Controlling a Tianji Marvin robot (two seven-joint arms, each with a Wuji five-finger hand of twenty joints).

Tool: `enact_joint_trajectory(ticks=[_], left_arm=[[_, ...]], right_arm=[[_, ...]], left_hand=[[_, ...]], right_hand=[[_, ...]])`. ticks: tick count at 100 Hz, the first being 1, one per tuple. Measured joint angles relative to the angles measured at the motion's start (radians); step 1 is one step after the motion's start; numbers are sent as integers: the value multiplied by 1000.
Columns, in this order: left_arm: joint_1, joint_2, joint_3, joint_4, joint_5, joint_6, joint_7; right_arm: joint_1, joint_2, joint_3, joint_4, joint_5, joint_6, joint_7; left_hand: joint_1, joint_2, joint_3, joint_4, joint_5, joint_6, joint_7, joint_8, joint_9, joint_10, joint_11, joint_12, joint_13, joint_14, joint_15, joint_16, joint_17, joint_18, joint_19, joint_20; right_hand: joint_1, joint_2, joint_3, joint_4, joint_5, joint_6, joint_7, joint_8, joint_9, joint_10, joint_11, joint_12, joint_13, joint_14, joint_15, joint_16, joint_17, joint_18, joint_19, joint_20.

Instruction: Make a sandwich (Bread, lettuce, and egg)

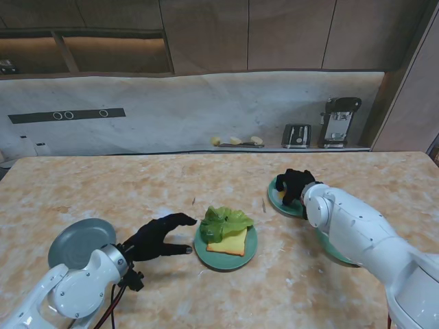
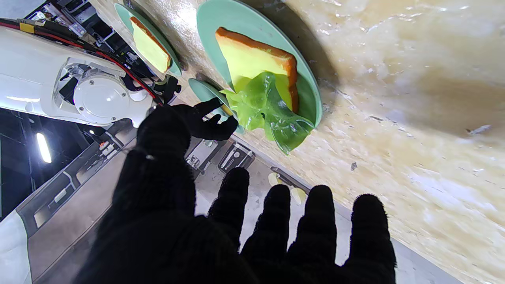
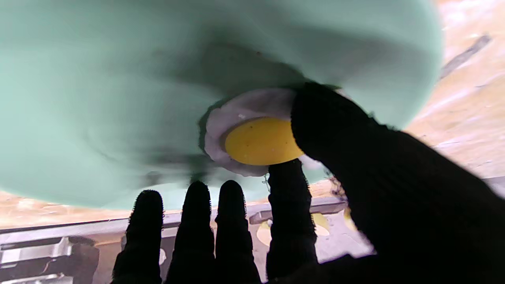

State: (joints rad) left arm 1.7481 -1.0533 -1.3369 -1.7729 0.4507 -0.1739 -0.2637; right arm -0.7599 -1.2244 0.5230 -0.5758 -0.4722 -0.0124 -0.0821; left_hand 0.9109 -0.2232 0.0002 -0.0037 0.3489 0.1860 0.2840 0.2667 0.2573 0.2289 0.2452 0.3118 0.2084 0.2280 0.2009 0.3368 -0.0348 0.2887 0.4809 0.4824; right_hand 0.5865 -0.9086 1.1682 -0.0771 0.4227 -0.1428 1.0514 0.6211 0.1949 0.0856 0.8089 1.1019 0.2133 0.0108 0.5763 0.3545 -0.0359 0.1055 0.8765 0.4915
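Stand view, step: egg time, I think. The bread (image 1: 230,242) lies on the middle green plate (image 1: 250,256) with the lettuce (image 1: 225,221) already on top, so the egg goes on next.
Stand view, right hand: my right hand (image 1: 295,184) is down on the far green plate (image 1: 276,195), to my right and farther from me than the sandwich plate. The egg is hidden under it here.
Stand view, left hand: my left hand (image 1: 160,236) hovers just beside the sandwich plate, holding nothing, its fingers spread.
Stand view, other things: a grey plate (image 1: 77,241) sits bare on my left. The bench (image 1: 206,178) is smooth, with sandy swirls.
Left wrist view, sandwich: the bread is a soft yellow square with a brown crust. The lettuce is shiny, wrinkly and see-through green, and hangs over the plate's rim. A second slice (image 2: 150,45) waits on another green plate (image 2: 125,14).
Left wrist view, fingers: my fingers (image 2: 276,213) are wide apart with nothing between them.
Right wrist view, egg: the egg (image 3: 258,140) is flat, a floppy white ring around a round yellow middle, on a smooth, matte green plate (image 3: 118,79).
Right wrist view, fingers: my thumb (image 3: 327,122) and one finger (image 3: 290,185) touch the egg's edge. I cannot tell if they hold it yet.
Next move, my guess: pinch the thin edge gently, lift, and carry it onto the lettuce.
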Motion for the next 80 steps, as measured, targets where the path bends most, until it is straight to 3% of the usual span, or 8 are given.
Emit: enact_joint_trajectory(ticks=[11,27,43,54,68,70,73,80], left_arm=[[0,0,-4,0,3,-1,-2],[2,0,-9,-1,8,-5,-2],[3,1,-12,-2,10,-7,0],[3,1,-13,-2,10,-8,0],[4,1,-14,-2,10,-8,1],[4,1,-14,-2,11,-8,1],[4,1,-15,-2,11,-8,2],[5,1,-16,-2,11,-8,2]], right_arm=[[-3,-5,0,2,8,7,-9],[0,-20,-6,26,26,9,-31],[3,-28,-9,35,29,3,-42],[3,-34,-8,46,29,-11,-61],[2,-45,-2,60,29,-16,-81],[2,-47,-2,63,30,-18,-85],[1,-50,-1,66,32,-20,-86],[-3,-56,5,73,40,-26,-92]], left_hand=[[0,0,0,0,0,0,0,0,0,0,0,0,0,0,0,0,0,0,0,0],[0,0,0,0,0,-1,0,2,0,0,0,0,0,0,0,0,0,0,3,0],[0,0,0,0,0,-1,0,2,0,0,0,0,0,0,0,0,0,0,10,0],[1,0,0,0,0,-1,0,2,-1,0,0,0,0,0,0,0,0,0,11,0],[1,0,0,0,0,-1,0,2,-1,0,0,0,0,0,0,0,0,0,11,0],[1,0,0,0,0,-2,0,2,-1,0,0,0,0,0,0,0,0,0,11,0],[1,0,0,0,0,-2,0,2,-1,0,0,0,0,0,0,0,0,0,11,0],[1,0,0,0,0,-2,0,2,-1,0,0,0,0,0,0,0,0,0,11,0]], right_hand=[[-2,-20,43,0,68,0,46,30,1,-3,12,0,-10,4,5,7,5,0,12,0],[-1,-23,81,-44,140,-14,146,-17,34,-11,46,0,-13,-5,18,11,62,-11,62,-1],[45,-22,84,-103,176,-38,203,-54,202,-30,121,0,30,-17,80,51,317,-79,318,55],[78,-8,62,-105,205,-50,218,-71,315,-43,193,0,61,-23,162,82,483,-113,463,69],[104,-11,72,-106,254,-50,218,-95,398,-46,263,0,84,-26,404,130,640,-161,596,69],[110,-14,79,-106,266,-49,218,-95,430,-54,273,0,250,-21,573,199,666,-171,611,69],[110,-14,109,-107,280,-48,218,-97,451,-55,287,0,395,5,620,205,712,-167,631,69],[100,-22,181,-106,306,-48,218,-106,490,-31,301,0,530,15,651,201,772,-130,668,72]])
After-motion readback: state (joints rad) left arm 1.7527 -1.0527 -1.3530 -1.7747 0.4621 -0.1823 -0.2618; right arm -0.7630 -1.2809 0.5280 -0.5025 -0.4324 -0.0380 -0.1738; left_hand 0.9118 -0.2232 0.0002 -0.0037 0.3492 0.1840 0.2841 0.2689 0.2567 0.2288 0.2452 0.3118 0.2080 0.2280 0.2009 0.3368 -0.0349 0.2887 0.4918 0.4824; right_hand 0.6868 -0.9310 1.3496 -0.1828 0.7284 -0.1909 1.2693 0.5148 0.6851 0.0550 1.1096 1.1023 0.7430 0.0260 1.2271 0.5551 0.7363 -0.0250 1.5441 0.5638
